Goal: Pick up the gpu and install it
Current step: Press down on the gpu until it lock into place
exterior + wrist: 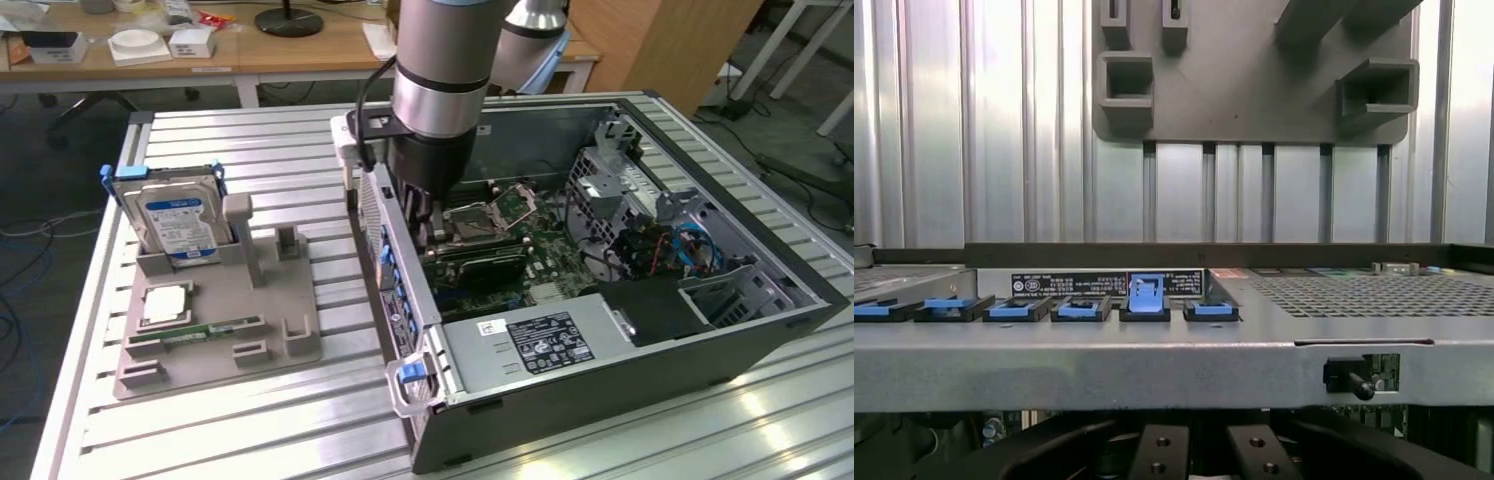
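The gpu (483,262) is a thin dark card lying low inside the open computer case (747,340), along the motherboard beside the CPU socket. My gripper (430,232) reaches down into the case next to its rear wall, right over the near end of the card. In the wrist view the two fingers (1159,452) stand close together with a narrow gap, behind the case's rear wall (1154,350) and its row of blue slot latches (1144,297). The card itself is hidden there.
A grey holder tray (254,300) at the exterior view's left carries the blue-labelled hard drive (180,215), a CPU chip (163,305) and a green memory stick (214,328). The power supply (534,345) sits at the case's near end. The drive cage and cables (667,240) crowd the far side.
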Tool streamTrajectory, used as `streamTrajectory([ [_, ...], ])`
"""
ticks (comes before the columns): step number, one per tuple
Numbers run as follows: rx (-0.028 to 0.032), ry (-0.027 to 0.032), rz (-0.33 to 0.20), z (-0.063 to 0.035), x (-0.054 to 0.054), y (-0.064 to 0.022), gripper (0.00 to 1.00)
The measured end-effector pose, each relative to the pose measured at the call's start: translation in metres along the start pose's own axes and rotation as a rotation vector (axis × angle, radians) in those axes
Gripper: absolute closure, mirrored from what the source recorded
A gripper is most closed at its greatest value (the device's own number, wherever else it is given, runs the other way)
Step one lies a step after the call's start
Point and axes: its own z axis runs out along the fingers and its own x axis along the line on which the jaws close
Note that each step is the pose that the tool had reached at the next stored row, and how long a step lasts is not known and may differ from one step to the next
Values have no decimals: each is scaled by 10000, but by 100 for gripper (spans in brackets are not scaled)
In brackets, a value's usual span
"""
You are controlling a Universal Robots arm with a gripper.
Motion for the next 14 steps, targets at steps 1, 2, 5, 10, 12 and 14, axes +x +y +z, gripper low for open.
streamTrajectory([
  [1,2,-2,-2,5,0,0,90],
  [2,2,-4,-3,6,0,0,90],
  [5,7,-11,-4,-6,-1,0,90],
  [10,-1,3,-15,-50,-3,-19,90],
  [12,0,9,-21,-57,-6,-26,90],
  [14,2,16,-34,-56,-10,-40,90],
])
